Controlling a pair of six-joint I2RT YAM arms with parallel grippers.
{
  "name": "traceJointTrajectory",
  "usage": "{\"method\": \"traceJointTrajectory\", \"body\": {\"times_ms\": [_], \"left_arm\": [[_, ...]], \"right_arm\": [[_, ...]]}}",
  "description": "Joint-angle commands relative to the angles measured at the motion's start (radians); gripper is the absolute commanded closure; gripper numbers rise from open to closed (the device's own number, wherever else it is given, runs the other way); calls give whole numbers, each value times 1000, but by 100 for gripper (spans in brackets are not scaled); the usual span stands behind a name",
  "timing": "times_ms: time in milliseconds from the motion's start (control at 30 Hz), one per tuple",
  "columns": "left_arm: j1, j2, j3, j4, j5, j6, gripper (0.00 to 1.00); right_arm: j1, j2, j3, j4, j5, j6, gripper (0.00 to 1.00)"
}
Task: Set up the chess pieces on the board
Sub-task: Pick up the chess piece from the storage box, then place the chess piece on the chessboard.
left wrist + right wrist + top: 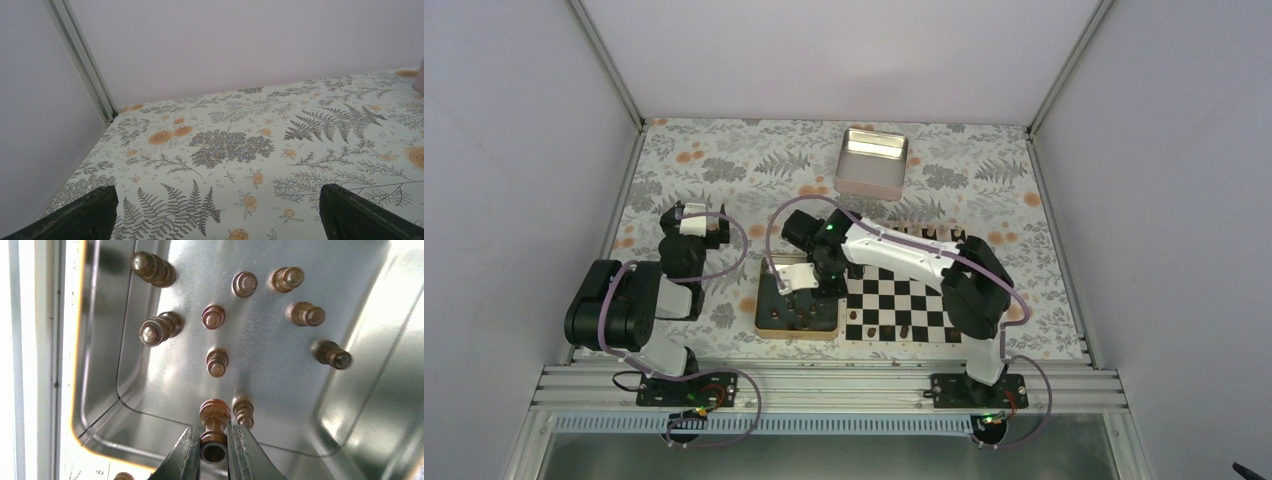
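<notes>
Left claw [215, 212]: spread wide, empty, hanging over the floral worktop [230, 145]. Right claw [215, 452]: pinching one dark piece [215, 416] across its narrow waist, above the gold-rimmed tray [95, 390], where other chess pieces [214, 317] stand or lie. Handling, judged: light, rigid turned wood, smooth and round, apt to roll or twist; take at the waist below the head. Board [904, 300]: just right of the tray, few pieces on it. Tray floor glossy, walls close; neighbours crowd below the claw.

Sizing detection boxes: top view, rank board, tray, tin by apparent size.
1. Board: largest, though partly covered.
2-3. Tray and tin: near alike; the tin sits farther from the camera, so not ranked.
</notes>
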Motion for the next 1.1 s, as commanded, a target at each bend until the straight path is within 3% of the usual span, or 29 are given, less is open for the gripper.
{"method": "traceJointTrajectory", "body": {"times_ms": [0, 167, 533, 1067], "left_arm": [[-3, 10, 4, 51, 4, -2, 0], [-3, 9, 4, 51, 4, -2, 0], [-3, 10, 4, 51, 4, -1, 0], [-5, 10, 4, 51, 5, 0, 0]], "right_arm": [[-14, -103, -2, -31, -16, 27, 95], [-17, -189, -42, -60, -10, 55, 94], [-18, -354, -302, -55, -17, 109, 94], [-16, -283, -368, 53, -89, 81, 94]]}}
